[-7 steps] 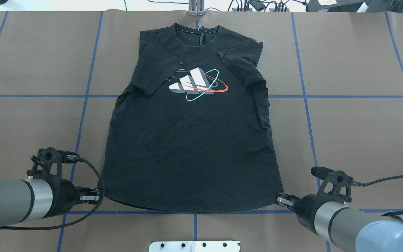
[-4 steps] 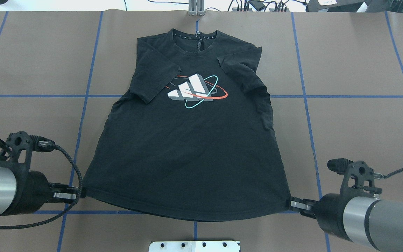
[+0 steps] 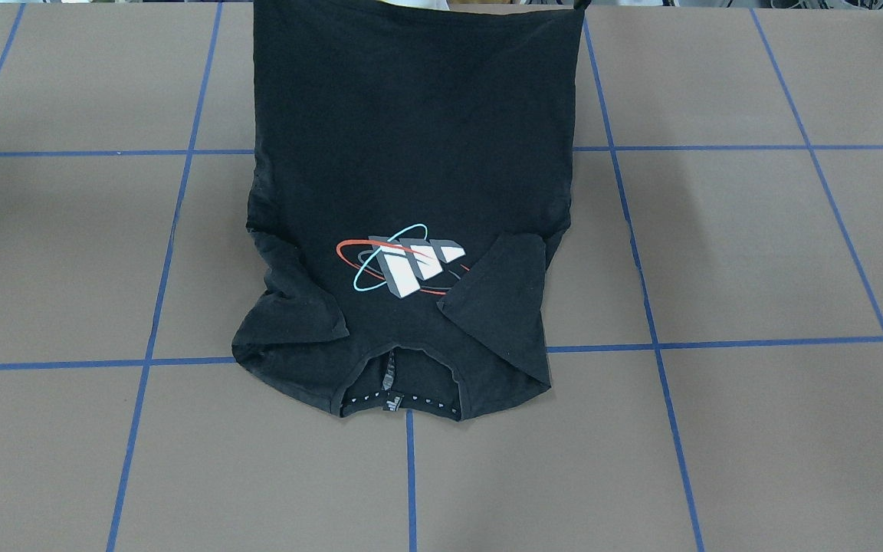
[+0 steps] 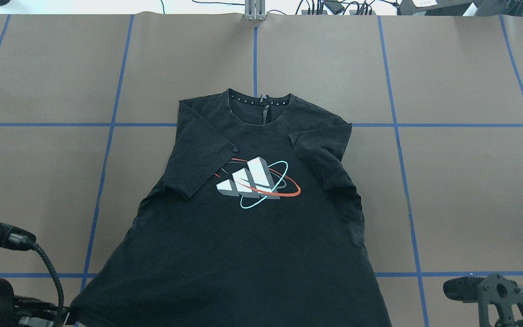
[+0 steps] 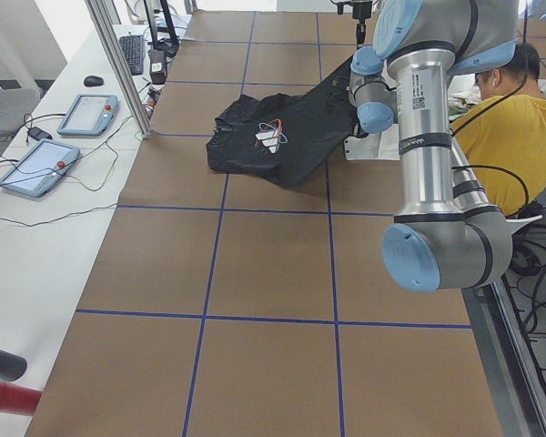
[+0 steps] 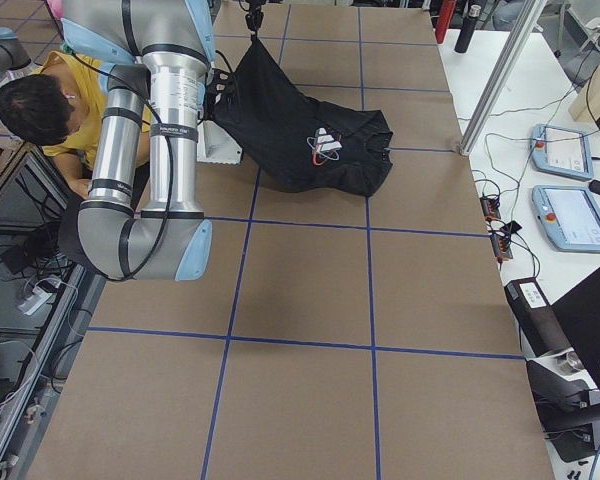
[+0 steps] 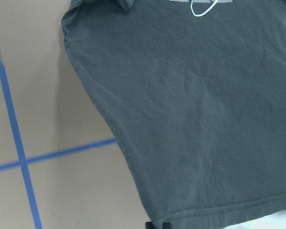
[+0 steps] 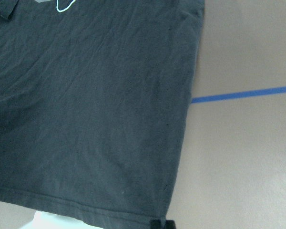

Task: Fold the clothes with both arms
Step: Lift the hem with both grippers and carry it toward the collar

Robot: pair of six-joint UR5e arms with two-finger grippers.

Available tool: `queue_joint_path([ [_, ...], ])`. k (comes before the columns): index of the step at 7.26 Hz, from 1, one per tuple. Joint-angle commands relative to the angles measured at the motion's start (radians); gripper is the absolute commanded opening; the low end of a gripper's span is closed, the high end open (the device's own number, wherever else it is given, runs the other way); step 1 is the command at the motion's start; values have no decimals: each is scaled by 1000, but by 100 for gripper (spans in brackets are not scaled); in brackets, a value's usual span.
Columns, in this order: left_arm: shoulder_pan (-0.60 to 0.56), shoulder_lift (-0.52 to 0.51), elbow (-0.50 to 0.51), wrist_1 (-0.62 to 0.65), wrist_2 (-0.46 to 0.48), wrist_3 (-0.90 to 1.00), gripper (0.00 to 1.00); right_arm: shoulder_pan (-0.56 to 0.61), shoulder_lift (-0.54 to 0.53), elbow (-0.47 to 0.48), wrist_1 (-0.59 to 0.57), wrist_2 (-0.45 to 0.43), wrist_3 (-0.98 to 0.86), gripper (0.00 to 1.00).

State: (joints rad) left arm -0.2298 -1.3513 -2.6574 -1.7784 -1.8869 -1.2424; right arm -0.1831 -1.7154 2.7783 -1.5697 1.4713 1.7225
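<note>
The black T-shirt (image 4: 252, 245) lies face up, its white block graphic (image 4: 250, 180) ringed in red and teal, its collar (image 4: 259, 101) at the far end. Both sleeves are folded in over the chest. Its hem is lifted off the table at the near edge, seen in the front-facing view (image 3: 411, 115) and the right side view (image 6: 280, 120). My left gripper (image 4: 64, 316) is shut on the left hem corner, also in the left wrist view (image 7: 159, 225). My right gripper (image 8: 162, 223) is shut on the right hem corner; only its camera mount (image 4: 493, 290) shows overhead.
The table (image 4: 461, 190) is covered in brown paper with a blue tape grid. A metal post (image 4: 254, 9) stands at the far edge. A person in yellow (image 5: 519, 118) sits behind the robot. Tablets (image 5: 86, 114) lie on a side bench.
Both grippers have drawn back toward the robot and up with the hem corners. The shirt has slid about half a grid square nearer. The right gripper's fingers have left the overhead view.
</note>
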Motion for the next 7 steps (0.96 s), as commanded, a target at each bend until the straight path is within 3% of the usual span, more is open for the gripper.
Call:
queue_joint_path([
  [1, 38, -9, 0, 2, 8, -19, 0, -67, 16, 4, -87, -135, 6, 0],
  [3, -49, -89, 98, 1, 29, -14, 0, 31, 37, -14, -101, -166, 6, 0],
  [4, -115, -206, 217, 1, 34, -11, 0, 89, 42, -29, -101, -167, 6, 0],
  [6, -263, -380, 415, 1, 35, -6, 0, 251, 161, -136, -101, -166, 9, 0],
  [7, -314, -414, 453, -1, 35, -5, 0, 314, 224, -191, -101, -161, 6, 0],
])
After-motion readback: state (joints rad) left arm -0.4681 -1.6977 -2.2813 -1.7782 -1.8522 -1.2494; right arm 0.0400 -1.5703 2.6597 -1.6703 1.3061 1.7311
